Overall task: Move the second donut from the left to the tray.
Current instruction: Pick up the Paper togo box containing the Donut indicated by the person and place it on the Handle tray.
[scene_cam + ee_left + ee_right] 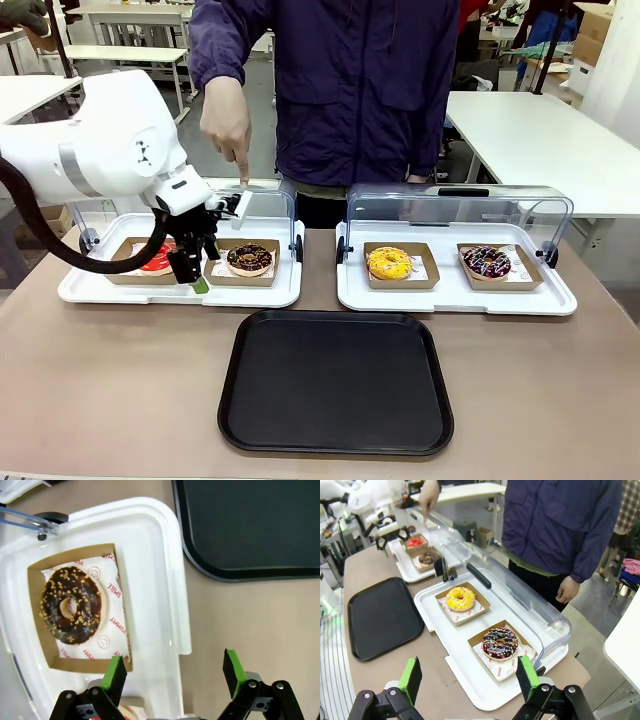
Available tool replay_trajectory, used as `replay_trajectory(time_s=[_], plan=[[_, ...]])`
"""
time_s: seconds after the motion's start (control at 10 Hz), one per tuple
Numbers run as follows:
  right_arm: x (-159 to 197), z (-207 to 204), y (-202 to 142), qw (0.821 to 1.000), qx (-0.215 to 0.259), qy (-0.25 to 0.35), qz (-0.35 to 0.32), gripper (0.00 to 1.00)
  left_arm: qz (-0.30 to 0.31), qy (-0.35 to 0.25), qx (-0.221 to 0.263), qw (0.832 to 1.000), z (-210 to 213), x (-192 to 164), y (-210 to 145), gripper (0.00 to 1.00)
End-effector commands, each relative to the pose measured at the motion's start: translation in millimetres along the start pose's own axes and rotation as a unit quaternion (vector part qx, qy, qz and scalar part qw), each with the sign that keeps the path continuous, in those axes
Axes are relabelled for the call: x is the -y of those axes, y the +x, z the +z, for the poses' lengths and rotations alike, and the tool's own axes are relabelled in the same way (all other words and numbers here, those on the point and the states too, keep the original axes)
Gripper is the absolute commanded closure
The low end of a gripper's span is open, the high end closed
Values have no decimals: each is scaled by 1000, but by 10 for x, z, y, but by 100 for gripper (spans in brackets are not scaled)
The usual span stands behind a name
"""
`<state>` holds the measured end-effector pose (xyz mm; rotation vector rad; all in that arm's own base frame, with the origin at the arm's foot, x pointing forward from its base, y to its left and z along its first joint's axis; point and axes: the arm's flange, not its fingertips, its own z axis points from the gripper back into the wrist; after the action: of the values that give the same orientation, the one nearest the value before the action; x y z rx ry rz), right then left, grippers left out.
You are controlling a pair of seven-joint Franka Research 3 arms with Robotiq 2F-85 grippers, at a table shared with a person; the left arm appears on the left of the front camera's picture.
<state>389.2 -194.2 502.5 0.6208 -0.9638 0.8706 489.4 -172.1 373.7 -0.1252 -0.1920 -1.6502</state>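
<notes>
Overhead, spread left pincer (173,658) straddles display tray (183,630) edge.

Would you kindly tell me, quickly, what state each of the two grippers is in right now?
Left gripper: open, holding nothing, near the dark chocolate-glazed ring donut with nut bits.
Right gripper: open, holding nothing.
</notes>
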Motion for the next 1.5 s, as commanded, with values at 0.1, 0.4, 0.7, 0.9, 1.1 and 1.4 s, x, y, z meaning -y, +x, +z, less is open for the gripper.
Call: replay_trajectory(time_s=[0.1,0.4,0.7,0.9,1.1,1.4], plan=[[6,-9,21,1000,8,0,6,0,1,20,-33,999,-168,-215,-74,0],[6,-9,21,1000,8,0,6,0,5,40,-35,999,-277,-326,-149,0],[6,-9,21,1000,8,0,6,0,0,56,-32,998,-326,-349,-175,0],[6,-9,21,1000,8,0,6,0,-1,56,-35,998,-383,-403,-167,0],[6,-9,21,1000,8,0,6,0,1,50,-40,998,-474,-455,-171,0],[6,-9,21,1000,8,0,6,0,4,37,-39,999,-561,-521,-195,0]])
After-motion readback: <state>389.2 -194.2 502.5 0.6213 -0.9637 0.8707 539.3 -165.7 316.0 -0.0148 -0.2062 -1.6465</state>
